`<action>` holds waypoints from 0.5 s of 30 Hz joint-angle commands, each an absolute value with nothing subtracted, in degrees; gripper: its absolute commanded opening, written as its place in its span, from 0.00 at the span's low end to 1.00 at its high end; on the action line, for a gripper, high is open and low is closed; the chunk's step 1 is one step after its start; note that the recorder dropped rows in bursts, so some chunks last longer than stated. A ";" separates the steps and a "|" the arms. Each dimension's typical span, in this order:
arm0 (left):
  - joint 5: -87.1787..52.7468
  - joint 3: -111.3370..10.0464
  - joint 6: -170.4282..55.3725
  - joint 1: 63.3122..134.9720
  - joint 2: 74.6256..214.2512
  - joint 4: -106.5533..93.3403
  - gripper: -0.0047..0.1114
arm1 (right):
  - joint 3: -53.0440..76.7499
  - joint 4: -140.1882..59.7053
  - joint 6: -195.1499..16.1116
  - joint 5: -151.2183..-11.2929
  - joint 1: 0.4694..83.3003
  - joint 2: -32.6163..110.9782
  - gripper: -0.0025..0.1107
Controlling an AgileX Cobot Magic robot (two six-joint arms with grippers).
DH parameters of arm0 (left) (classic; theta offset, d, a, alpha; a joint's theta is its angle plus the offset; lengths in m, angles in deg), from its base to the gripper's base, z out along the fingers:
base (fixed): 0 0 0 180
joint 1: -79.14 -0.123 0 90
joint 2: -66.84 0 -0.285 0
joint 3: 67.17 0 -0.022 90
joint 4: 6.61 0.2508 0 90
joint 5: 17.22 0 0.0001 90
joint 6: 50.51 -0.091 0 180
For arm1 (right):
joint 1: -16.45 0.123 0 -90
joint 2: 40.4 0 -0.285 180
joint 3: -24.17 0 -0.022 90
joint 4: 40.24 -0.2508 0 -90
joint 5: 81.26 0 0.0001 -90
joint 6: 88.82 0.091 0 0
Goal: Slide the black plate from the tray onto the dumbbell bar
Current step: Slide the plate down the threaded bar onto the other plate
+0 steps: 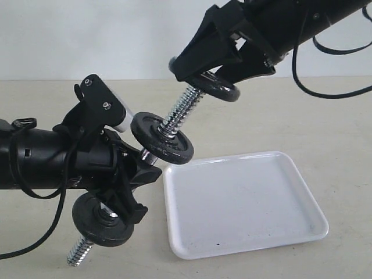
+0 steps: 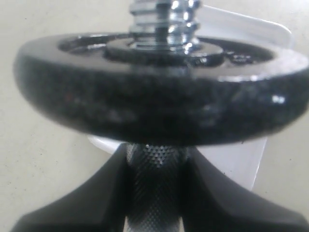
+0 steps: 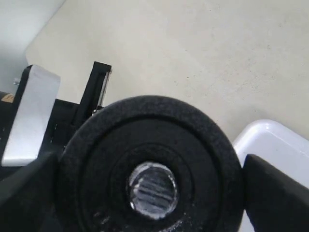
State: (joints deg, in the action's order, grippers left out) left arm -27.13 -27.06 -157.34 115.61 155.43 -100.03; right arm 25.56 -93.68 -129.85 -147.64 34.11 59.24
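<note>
While gripped by right hand (image 3: 152,193), black plate (image 3: 91,159) rings dumbbell bar (image 1: 183,109).

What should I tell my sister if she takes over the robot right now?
Left hand: shut on the dumbbell bar, holding it tilted.
Right hand: shut on the black plate, off the tray, hole over the bar's upper threaded tip.
Done: plate lifted and lined up.
To do: slide it down the bar, then let go.
</note>
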 commanded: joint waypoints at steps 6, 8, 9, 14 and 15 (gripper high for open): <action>-29.49 -30.18 -156.81 115.79 152.67 -103.42 0.08 | 26.20 -98.29 -129.45 -148.38 37.13 60.09 0.02; -29.49 -30.18 -156.81 115.79 152.67 -103.42 0.08 | 26.20 -98.29 -129.46 -148.50 37.13 60.09 0.02; -29.49 -30.18 -156.81 115.79 152.67 -103.58 0.08 | 26.20 -98.29 -129.46 -148.50 37.13 60.09 0.02; -29.49 -30.18 -156.56 115.79 152.67 -103.59 0.08 | 26.20 -97.12 -129.87 -148.71 37.03 60.09 0.02; -29.49 -30.18 -156.56 115.79 152.67 -103.59 0.08 | 26.20 -96.27 -129.87 -148.71 37.03 60.09 0.02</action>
